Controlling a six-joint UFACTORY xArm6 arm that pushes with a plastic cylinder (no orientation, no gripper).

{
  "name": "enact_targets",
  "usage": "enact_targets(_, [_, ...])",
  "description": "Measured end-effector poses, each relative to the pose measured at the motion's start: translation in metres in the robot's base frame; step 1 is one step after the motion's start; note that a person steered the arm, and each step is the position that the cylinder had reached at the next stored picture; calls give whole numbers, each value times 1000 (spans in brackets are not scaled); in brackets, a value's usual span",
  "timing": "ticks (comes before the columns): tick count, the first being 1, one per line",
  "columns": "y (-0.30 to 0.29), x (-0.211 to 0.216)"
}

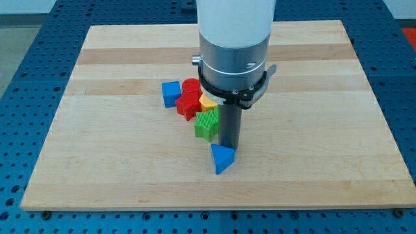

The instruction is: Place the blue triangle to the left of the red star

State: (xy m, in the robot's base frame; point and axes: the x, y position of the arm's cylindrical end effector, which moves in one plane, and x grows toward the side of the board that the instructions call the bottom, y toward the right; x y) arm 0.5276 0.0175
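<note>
Occupying most of the view, the wooden bench (130,162) carries every item. Arm housing (234,45): white and grey, ends in a rod; no hand fitted, so no grasp to report. Cluster, touching: blue cube (171,93), red star (188,104), red block (192,86), yellow block (208,103), green star (207,123). Blue triangle (221,158): below-right of the cluster, apart from the star, tip (228,149) touching its upper edge, seemingly placed to push.

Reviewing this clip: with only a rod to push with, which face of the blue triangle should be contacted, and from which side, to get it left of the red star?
My tip sits just above the blue triangle, touching or nearly so. The red star lies up-left, with the green star between. Probably best to push the triangle's right-hand face from the view's right, moving it leftward below the cluster, then push it from below towards the view's top.
</note>
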Motion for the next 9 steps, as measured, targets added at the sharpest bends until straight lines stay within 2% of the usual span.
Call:
enact_targets(2, [43, -11])
enact_targets(3, [42, 26])
enact_targets(5, [39, 39])
enact_targets(9, [-42, 39])
